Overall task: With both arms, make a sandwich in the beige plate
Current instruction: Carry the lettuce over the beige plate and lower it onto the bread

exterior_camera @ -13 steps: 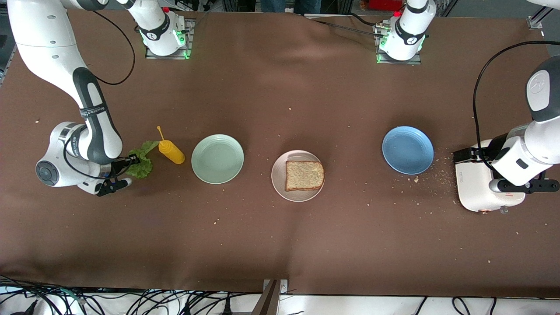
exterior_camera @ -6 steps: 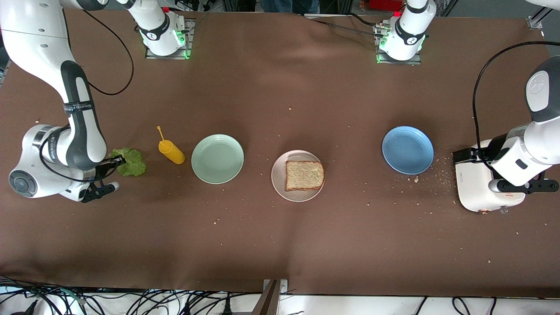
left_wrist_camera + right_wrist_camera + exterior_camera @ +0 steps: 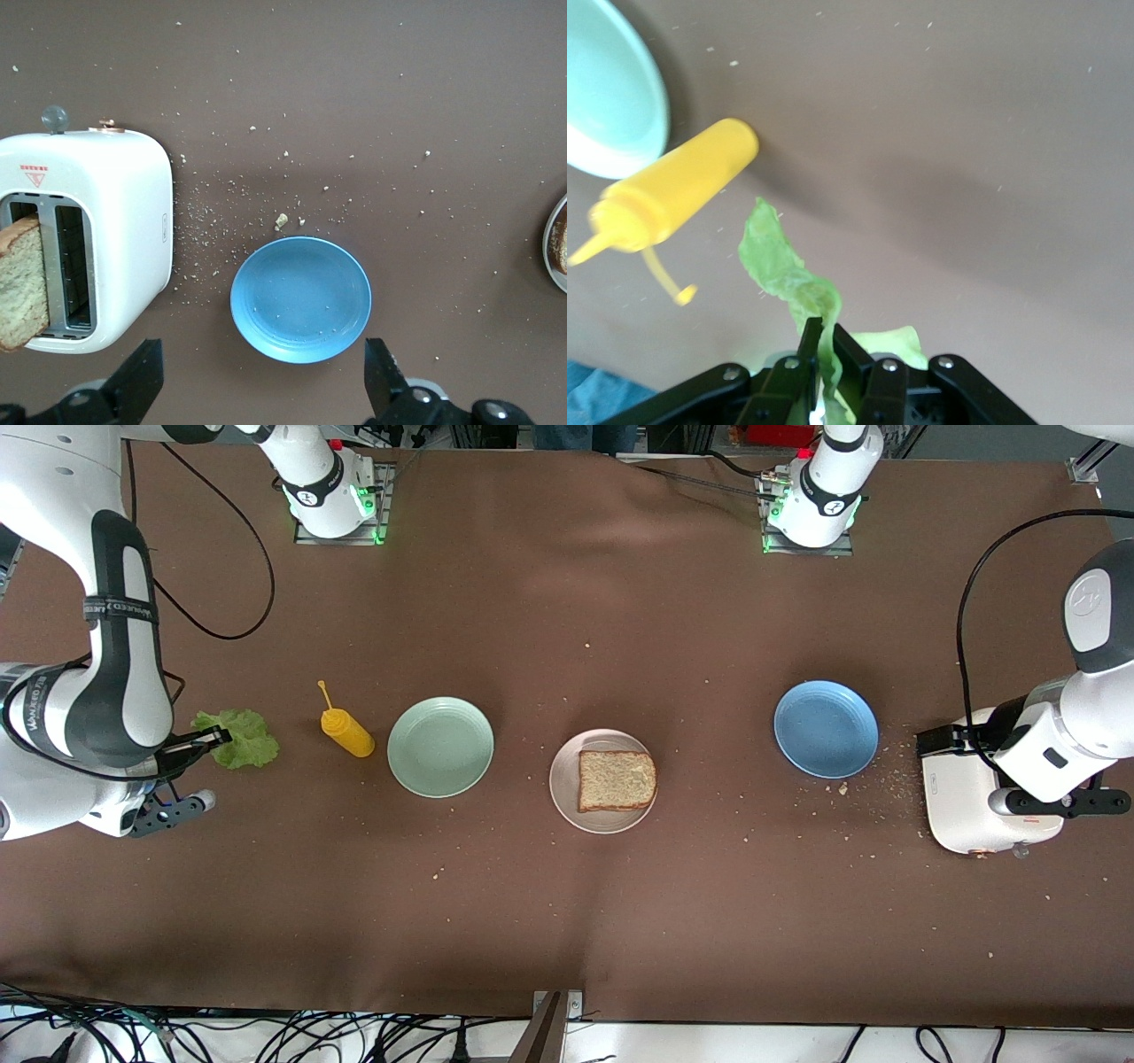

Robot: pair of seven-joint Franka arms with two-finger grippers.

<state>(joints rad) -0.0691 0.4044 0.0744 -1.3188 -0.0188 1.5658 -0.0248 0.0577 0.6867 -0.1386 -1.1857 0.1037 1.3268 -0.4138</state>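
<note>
Toast slice point(image 3: 617, 780) waits alone on the beige plate point(image 3: 567, 793) at mid-table, while toward the right arm's end the right gripper point(image 3: 211, 740), fingers pinched on the lettuce leaf point(image 3: 237, 737), has carried it up and away from the mustard bottle point(image 3: 346, 730), apparently clear of the cloth. Left gripper point(image 3: 261, 385) hangs spread over the toaster point(image 3: 961, 802), second slice point(image 3: 22, 285) still inside.

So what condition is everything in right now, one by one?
Right gripper: shut on the lettuce leaf, held up in the air.
Left gripper: open, empty, over the toaster.
Toaster: one bread slice sticking up from a slot.
Beige plate: one toast slice lying flat on it.
Green plate: empty.
Blue plate: empty apart from crumbs.
Mustard bottle: lying on its side.
</note>
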